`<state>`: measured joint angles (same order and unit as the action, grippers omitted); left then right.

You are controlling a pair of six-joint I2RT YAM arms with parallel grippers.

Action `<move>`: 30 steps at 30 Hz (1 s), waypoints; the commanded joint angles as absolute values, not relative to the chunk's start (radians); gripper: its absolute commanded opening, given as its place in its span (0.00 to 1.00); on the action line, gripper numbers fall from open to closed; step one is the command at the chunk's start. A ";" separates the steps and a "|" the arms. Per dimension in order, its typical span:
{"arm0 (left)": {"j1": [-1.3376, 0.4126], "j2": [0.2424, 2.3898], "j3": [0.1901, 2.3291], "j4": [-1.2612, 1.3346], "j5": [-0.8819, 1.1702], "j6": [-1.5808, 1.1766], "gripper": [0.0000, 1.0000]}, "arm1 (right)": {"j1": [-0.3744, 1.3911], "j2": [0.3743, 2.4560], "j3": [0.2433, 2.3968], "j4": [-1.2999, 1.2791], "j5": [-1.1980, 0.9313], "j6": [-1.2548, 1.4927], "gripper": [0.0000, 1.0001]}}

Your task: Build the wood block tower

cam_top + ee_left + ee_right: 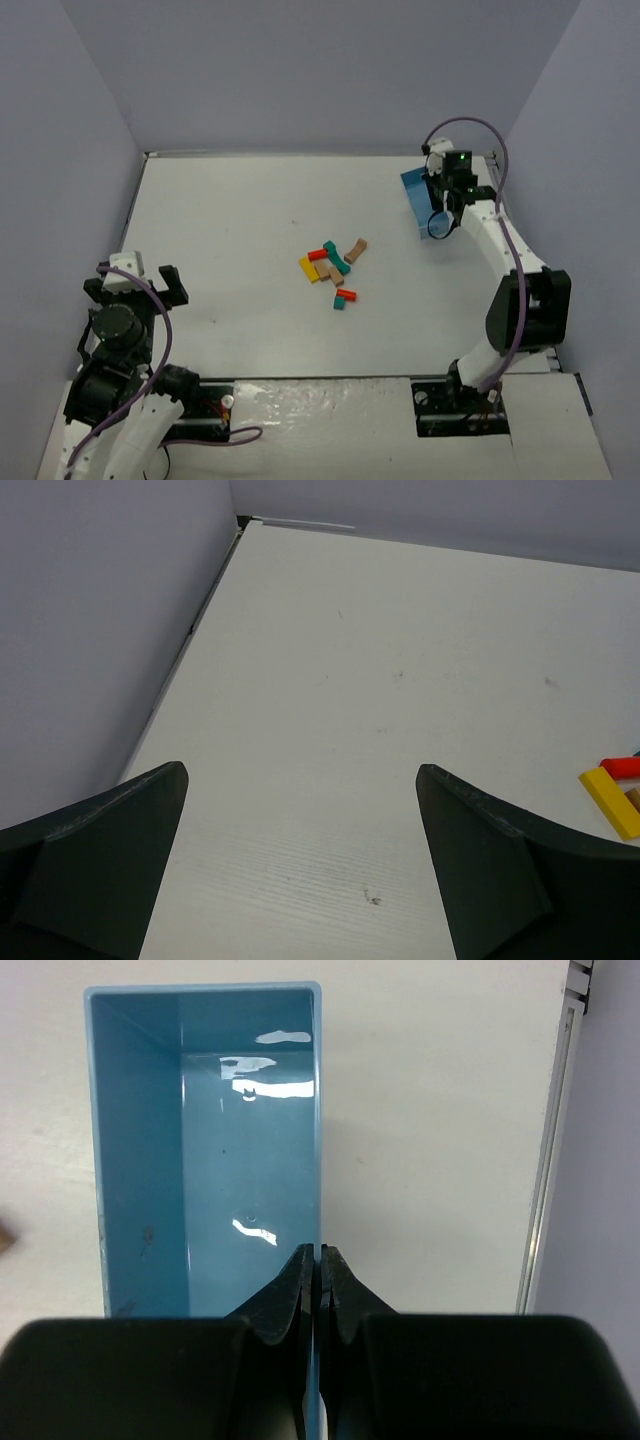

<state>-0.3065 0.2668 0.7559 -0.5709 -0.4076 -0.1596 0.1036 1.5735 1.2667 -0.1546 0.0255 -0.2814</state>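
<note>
The wood blocks for the tower lie loose and flat in a cluster mid-table: a yellow block (309, 268), a red cylinder (317, 254), a teal piece (336, 257), tan pieces (356, 250), and a second red cylinder (346, 295) beside a small teal block (340, 304). No block rests on another. My left gripper (132, 288) hangs open at the near left, well away from them. Its wrist view shows bare table between the fingers (300, 770), with the yellow block (610, 800) and red cylinder (622, 767) at the right edge. My right gripper (440, 205) (320, 1250) is at the far right.
A light-blue bin (413, 195) stands tilted at the far right, empty inside (200, 1160). My right gripper's jaws are pinched on its right wall. The table's raised edge (545, 1160) runs close beside it. Grey walls enclose the table on three sides.
</note>
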 commanded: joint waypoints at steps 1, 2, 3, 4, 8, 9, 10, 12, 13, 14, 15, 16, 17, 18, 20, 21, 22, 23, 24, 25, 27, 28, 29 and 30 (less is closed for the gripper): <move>-0.307 0.289 0.778 -0.515 -0.398 -0.163 0.97 | -0.036 1.706 1.452 -0.106 -0.125 -0.292 0.00; -0.308 0.288 0.778 -0.517 -0.396 -0.163 0.97 | -0.063 1.741 1.476 -0.105 -0.135 -0.295 0.00; -0.309 0.288 0.779 -0.520 -0.395 -0.164 0.97 | -0.086 1.774 1.494 -0.105 -0.141 -0.299 0.00; -0.310 0.288 0.779 -0.522 -0.394 -0.164 0.97 | -0.106 1.802 1.514 -0.103 -0.147 -0.302 0.00; -0.313 0.270 0.780 -0.521 -0.399 -0.164 0.97 | -0.186 1.934 1.654 -0.098 -0.183 -0.321 0.00; -0.313 0.267 0.781 -0.522 -0.402 -0.164 0.97 | -0.198 1.960 1.684 -0.098 -0.197 -0.326 0.00; -0.313 0.264 0.780 -0.523 -0.402 -0.164 0.97 | -0.217 1.985 1.713 -0.099 -0.212 -0.330 0.00; -0.313 0.261 0.779 -0.523 -0.403 -0.164 0.97 | -0.251 2.037 1.770 -0.100 -0.232 -0.333 0.00; -0.313 0.261 0.779 -0.523 -0.403 -0.164 0.97 | -0.253 2.063 1.773 -0.101 -0.240 -0.329 0.00; -0.314 0.267 0.779 -0.524 -0.403 -0.165 0.97 | -0.274 2.099 1.817 -0.101 -0.258 -0.321 0.00; -0.314 0.273 0.779 -0.524 -0.403 -0.165 0.97 | -0.295 2.135 1.861 -0.100 -0.275 -0.313 0.00; -0.314 0.279 0.779 -0.523 -0.402 -0.165 0.97 | -0.309 2.162 1.881 -0.100 -0.287 -0.311 0.00; -0.314 0.286 0.778 -0.521 -0.400 -0.164 0.97 | -0.320 2.185 1.891 -0.101 -0.297 -0.314 0.00; -0.313 0.292 0.779 -0.518 -0.395 -0.162 0.97 | -0.328 2.206 1.908 -0.101 -0.304 -0.318 0.00; -0.313 0.297 0.777 -0.516 -0.394 -0.160 0.97 | -0.341 2.248 1.930 -0.101 -0.321 -0.325 0.00; -0.312 0.299 0.776 -0.513 -0.397 -0.159 0.97 | -0.344 2.262 1.943 -0.101 -0.325 -0.327 0.00; -0.311 0.300 0.776 -0.512 -0.401 -0.158 0.97 | -0.348 2.277 1.948 -0.101 -0.325 -0.328 0.00; -0.311 0.305 0.775 -0.511 -0.403 -0.157 0.97 | -0.350 2.292 1.955 -0.102 -0.326 -0.327 0.02; -0.311 0.314 0.773 -0.508 -0.403 -0.155 0.97 | -0.351 2.313 1.976 -0.103 -0.328 -0.327 0.09; -0.311 0.315 0.773 -0.508 -0.401 -0.155 0.97 | -0.353 2.325 1.978 -0.103 -0.328 -0.326 0.14; -0.311 0.333 0.773 -0.504 -0.389 -0.154 0.97 | -0.353 2.351 2.013 -0.100 -0.331 -0.312 0.33; -0.311 0.338 0.773 -0.503 -0.387 -0.153 0.97 | -0.353 2.357 2.032 -0.100 -0.334 -0.301 0.43; -0.311 0.341 0.773 -0.503 -0.387 -0.152 0.97 | -0.353 2.359 2.049 -0.099 -0.338 -0.289 0.54; -0.311 0.341 0.775 -0.500 -0.387 -0.150 0.97 | -0.353 2.356 2.061 -0.098 -0.344 -0.279 0.62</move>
<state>-0.3084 0.2966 0.7559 -0.5697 -0.3962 -0.1589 -0.3614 2.3886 1.9548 -0.1432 -0.3004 -0.3157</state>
